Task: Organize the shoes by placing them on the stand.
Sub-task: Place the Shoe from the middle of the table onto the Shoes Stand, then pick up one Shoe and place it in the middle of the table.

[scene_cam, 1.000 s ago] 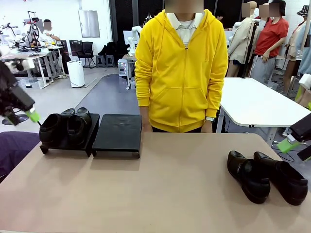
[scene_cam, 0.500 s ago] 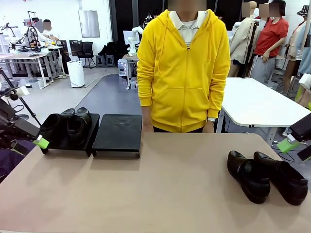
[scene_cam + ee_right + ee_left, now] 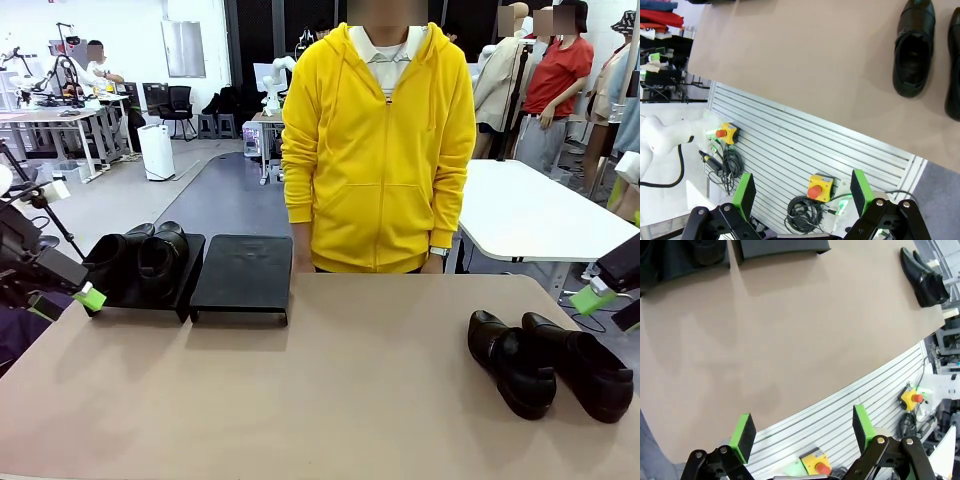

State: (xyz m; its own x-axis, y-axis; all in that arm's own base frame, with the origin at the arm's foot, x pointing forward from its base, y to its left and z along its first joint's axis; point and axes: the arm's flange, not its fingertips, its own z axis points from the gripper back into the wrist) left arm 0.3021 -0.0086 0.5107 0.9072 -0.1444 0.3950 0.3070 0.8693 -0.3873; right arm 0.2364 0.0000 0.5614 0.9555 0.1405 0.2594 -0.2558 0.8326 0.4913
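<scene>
Left gripper (image 3: 68,302) and right gripper (image 3: 608,305) both spread apart, empty, at the table edges. Two black glossy leather loafers (image 3: 135,262) sit on the left tray of the low black slanted stand (image 3: 243,272); two more loafers (image 3: 548,362) lie on the tan table (image 3: 330,390), right side.

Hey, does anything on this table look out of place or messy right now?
Two black shoes lie loose on the table at the robot's right, not on the stand. Its right tray is bare, while its left tray holds the other pair. Nothing looks spilled or damaged.
</scene>
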